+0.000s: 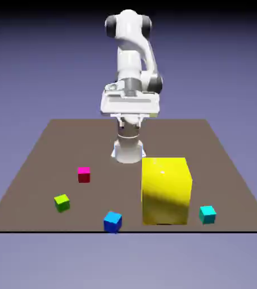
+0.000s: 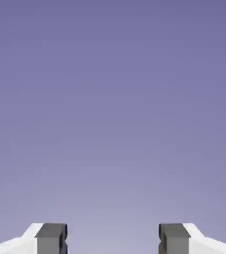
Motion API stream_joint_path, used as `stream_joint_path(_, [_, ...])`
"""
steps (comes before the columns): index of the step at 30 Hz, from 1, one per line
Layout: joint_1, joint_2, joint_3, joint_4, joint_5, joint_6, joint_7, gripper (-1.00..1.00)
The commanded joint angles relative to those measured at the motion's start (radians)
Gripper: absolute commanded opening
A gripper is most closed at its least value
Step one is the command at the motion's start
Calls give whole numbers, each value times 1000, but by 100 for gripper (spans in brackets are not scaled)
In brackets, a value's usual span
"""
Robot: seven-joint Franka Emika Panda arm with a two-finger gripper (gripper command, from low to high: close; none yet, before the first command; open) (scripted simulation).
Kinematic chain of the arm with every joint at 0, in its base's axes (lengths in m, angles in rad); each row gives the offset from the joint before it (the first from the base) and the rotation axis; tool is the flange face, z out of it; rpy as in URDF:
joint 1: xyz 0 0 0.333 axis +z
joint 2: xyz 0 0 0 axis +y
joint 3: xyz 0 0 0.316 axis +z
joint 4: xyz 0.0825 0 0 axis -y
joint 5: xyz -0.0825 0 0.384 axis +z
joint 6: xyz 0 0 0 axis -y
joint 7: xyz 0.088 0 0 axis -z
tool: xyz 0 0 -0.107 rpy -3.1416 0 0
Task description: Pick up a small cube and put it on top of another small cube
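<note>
1. Claw [image 2: 112,240] wide and empty, high above the bench [image 1: 40,163], facing only backdrop (no cube in hand view).
2. Green cube [image 1: 62,202] near front edge, exterior view's left; risk of grabbing magenta cube [image 1: 84,174] or blue cube [image 1: 113,221] instead.
3. Risk of nudging it off on descent.

On my outside feed the big yellow block [image 1: 165,191] stands on the brown worktop [image 1: 46,152]. A teal cube [image 1: 207,214] sits just beside it on the exterior view's right. A blue cube [image 1: 113,221], the small lime-green cube [image 1: 62,202] and a magenta cube [image 1: 84,174] lie apart toward its left. The white arm [image 1: 132,73] rises behind it.
</note>
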Motion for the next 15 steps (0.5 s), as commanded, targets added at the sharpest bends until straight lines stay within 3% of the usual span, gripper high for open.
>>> stream_joint_path(1, [-6,36,-17,34,18,-41,0,0])
stream_joint_path(15, [-85,544,-252,517,265,-613,-4,0])
